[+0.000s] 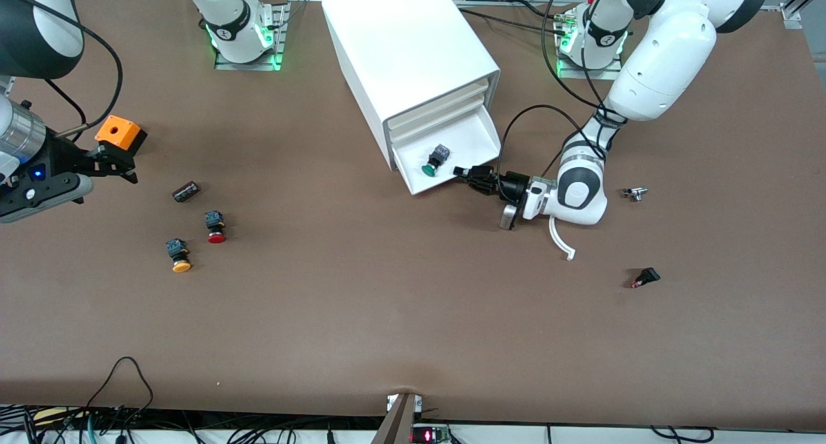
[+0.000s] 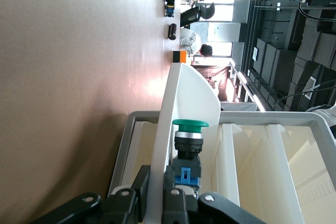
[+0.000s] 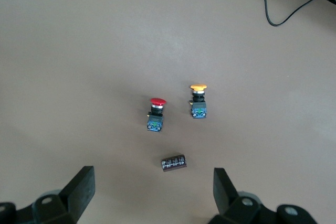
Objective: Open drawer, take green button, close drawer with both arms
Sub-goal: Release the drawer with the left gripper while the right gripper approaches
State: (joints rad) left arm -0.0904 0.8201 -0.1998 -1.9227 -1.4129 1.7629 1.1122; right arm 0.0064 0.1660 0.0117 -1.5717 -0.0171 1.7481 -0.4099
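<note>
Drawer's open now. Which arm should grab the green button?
Probably the right: its gripper hangs open and free, while the left gripper is clamped on the drawer front beside the green button.

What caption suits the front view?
Left pincer grips the open drawer's front; green button inside.

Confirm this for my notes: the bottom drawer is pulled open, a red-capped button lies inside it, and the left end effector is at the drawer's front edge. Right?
Not quite. The button in the open drawer has a green cap, as the front view and left wrist view both show. The rest stands: the bottom drawer is pulled open, and the left end effector is at its front edge.
</note>
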